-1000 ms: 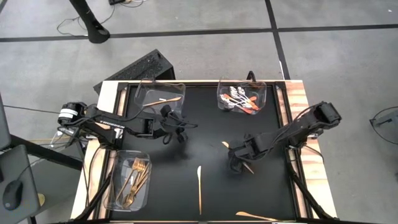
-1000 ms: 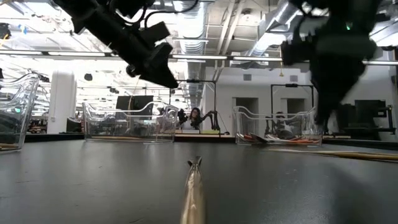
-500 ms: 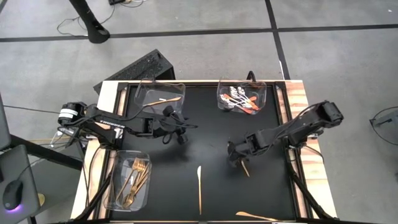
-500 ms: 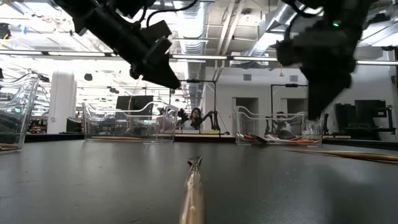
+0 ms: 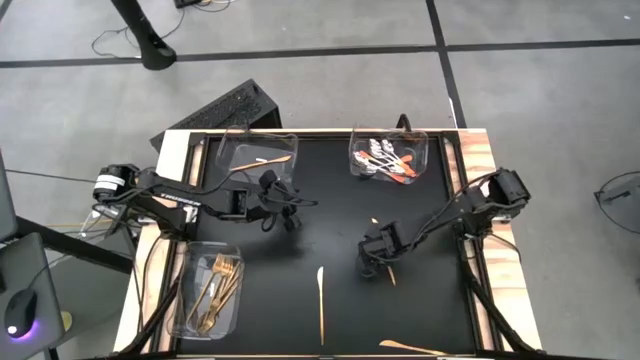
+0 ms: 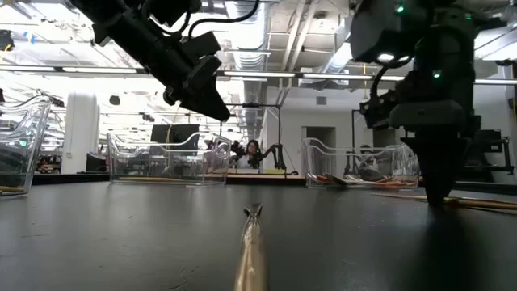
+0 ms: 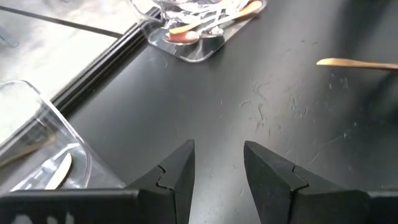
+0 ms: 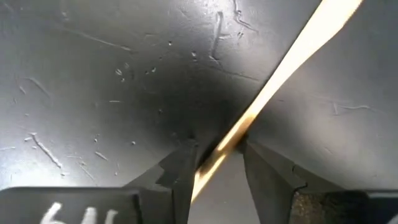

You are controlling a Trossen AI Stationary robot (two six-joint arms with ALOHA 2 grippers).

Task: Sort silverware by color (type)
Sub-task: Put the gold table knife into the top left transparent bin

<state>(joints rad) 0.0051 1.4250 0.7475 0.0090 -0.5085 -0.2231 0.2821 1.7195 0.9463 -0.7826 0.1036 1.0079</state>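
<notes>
Right gripper (image 5: 376, 262) is lowered to the black tabletop (image 5: 330, 215), arm bent in from the right edge; its jaws are parted, straddling a slim gold knife (image 8: 273, 81) lying flat between them; left gripper (image 5: 290, 215) is held above the tabletop near the far-left tray (image 5: 232, 160), jaws narrowly parted, holding nothing; another gold knife (image 5: 321, 299) lies at the near centre.

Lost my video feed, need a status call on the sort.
Right gripper low on the mat, fingers open astride a gold knife. Left gripper open, empty, hovering mid-table. Nothing in the way.
</notes>
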